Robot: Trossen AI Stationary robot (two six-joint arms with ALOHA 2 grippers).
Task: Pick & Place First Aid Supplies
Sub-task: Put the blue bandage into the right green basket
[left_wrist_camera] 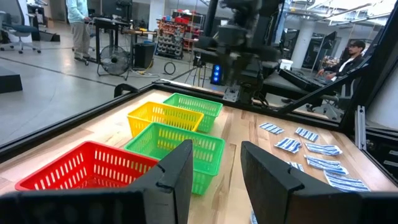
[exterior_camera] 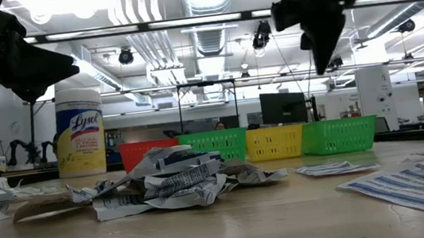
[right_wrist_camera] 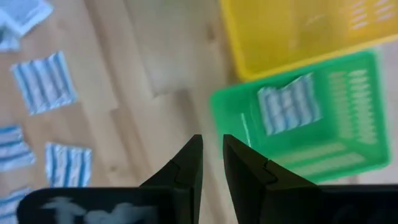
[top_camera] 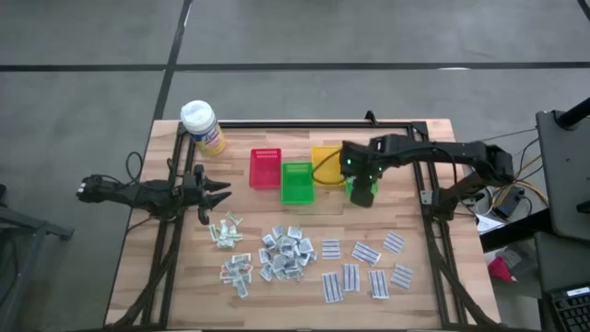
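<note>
The first aid supplies lie on the near half of the wooden table: greenish sachets, a heap of silvery wrappers and blue-striped strips. One striped packet lies flat on the floor of a green bin. My right gripper hangs above the near edge of that bin, pointing down, its fingers a narrow gap apart with nothing between them. My left gripper waits level at the table's left, open and empty.
A red bin, a second green bin and a yellow bin stand in a row mid-table. A yellow bottle with a white cap stands at the far left corner. A dark frame edges the table.
</note>
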